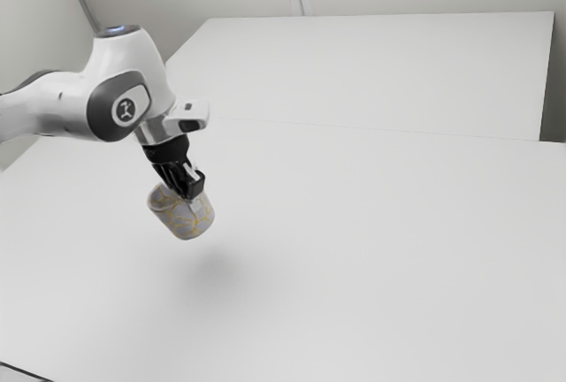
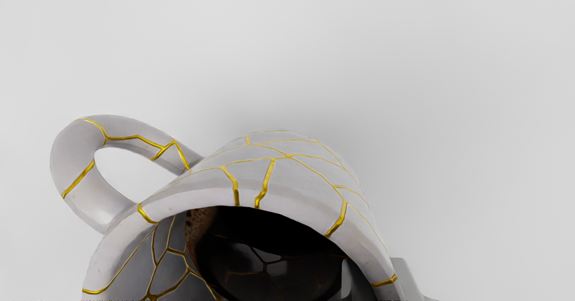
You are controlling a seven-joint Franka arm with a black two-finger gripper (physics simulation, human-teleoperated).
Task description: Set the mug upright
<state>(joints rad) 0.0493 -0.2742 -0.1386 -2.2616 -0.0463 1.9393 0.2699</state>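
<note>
Mug (image 1: 183, 221) is off the table (image 1: 371, 240), up in the air under the gripper (image 1: 189, 195), with its soft shadow (image 1: 212, 274) on the tabletop below. Not upright: long axis slanted. Mouth points up and toward the exterior view's left, base down and toward the exterior view's right. Wrist view looks partly into the mouth (image 2: 269, 242), so the open end is turned toward the hand, base farther off. Handle (image 2: 74, 166) sticks out sideways from the axis, on the side away from the outer finger (image 2: 405, 272). Gripper is closed down to about the wall's thickness and has hold of the mug near its rim, one finger inside, one outside. Mug is white-grey with gold crack lines, dark inside.
</note>
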